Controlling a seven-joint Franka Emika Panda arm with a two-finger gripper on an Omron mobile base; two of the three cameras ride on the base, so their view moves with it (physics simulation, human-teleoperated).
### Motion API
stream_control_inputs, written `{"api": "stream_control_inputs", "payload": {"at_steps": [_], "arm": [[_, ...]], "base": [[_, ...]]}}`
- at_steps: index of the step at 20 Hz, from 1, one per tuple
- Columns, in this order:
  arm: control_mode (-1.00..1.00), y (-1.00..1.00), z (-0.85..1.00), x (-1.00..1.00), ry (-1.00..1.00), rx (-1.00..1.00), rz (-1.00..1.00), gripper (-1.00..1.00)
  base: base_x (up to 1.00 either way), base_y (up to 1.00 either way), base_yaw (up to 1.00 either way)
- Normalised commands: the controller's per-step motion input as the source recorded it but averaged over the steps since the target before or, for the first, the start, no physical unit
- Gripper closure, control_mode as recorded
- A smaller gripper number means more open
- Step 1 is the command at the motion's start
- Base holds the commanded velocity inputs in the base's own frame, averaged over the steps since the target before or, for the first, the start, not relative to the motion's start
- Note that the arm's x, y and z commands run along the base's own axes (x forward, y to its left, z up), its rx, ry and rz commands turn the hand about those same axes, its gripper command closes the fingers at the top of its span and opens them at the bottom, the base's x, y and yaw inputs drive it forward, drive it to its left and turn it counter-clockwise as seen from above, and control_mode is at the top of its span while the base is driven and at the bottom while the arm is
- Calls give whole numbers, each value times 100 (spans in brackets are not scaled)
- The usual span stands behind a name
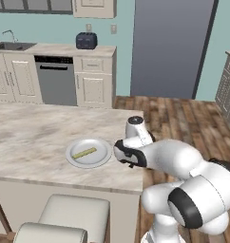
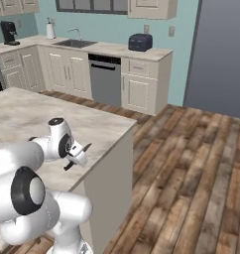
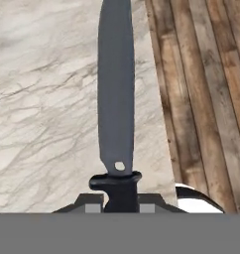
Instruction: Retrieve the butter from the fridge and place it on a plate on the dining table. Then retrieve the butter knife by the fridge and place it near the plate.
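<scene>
- The gripper (image 3: 120,201) is clamped on the knife (image 3: 116,99): in the hand view the black handle sits between the two fingers (image 3: 92,204), and the long dark-grey blade runs away from the hand.
- In that view the blade lies over the marbled top of the table (image 3: 42,99), close to its edge; wood floor (image 3: 206,99) shows beyond the edge.
- From the right base view the knife (image 2: 76,155) sticks out of the gripper (image 2: 75,156) as a thin dark sliver over the near corner of the table (image 2: 32,114) (whether it touches the stone I cannot tell).
- In the left base view the gripper (image 1: 120,153) is held low over the table (image 1: 31,128), just beside the right rim of the plate (image 1: 101,156).
- The plate lies flat on the table near its front edge, and the butter (image 1: 84,153) lies inside it, a thin olive-yellow stick set slantwise, a little left of centre.
- The butter is apart from the gripper; only the plate's rim comes near it.
- The fridge (image 1: 169,47) stands behind, grey and closed, well apart from the table.
- Against the back wall: a dishwasher (image 1: 55,80), a toaster (image 1: 86,41) on the counter (image 1: 55,48), and a sink (image 1: 12,45) at the left.
- One pale chair stands at the near side of the table.
</scene>
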Motion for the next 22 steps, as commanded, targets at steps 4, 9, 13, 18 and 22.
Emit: {"api": "stream_control_inputs", "payload": {"at_steps": [4,9,13,18,22], "arm": [[-100,0,-34,34,3,-5,0,100],[-100,0,-21,36,10,-2,0,100],[-100,0,-11,49,2,0,0,100],[-100,0,-6,46,0,0,0,100],[-100,4,-8,32,0,0,0,100]], "base": [[0,0,0],[0,0,0],[0,0,0],[0,0,0],[0,0,0]]}}
